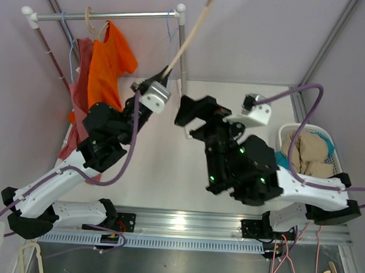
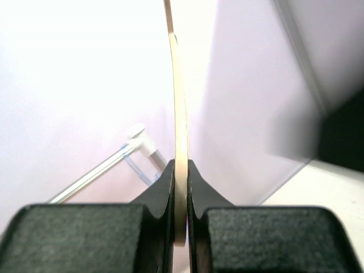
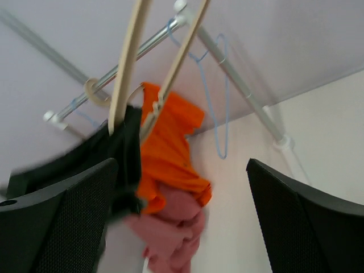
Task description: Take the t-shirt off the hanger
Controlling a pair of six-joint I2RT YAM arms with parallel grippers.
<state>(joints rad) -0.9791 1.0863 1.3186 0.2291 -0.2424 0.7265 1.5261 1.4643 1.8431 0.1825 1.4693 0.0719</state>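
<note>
L gripper [image 2: 181, 190] jaws narrow, clamped on thin wooden hanger [image 2: 180, 114], which rises up & far-right from it, bare. R gripper [image 3: 182, 193] jaws wide, nothing between, above table [image 1: 163, 172] centre, just right of L gripper. Orange tee [image 1: 107, 68] hangs on rail [image 1: 115, 16] at far left, pink garment [image 1: 82, 67] touching its left side. Basket [image 1: 284, 134] w/ beige clothes at right edge.
</note>
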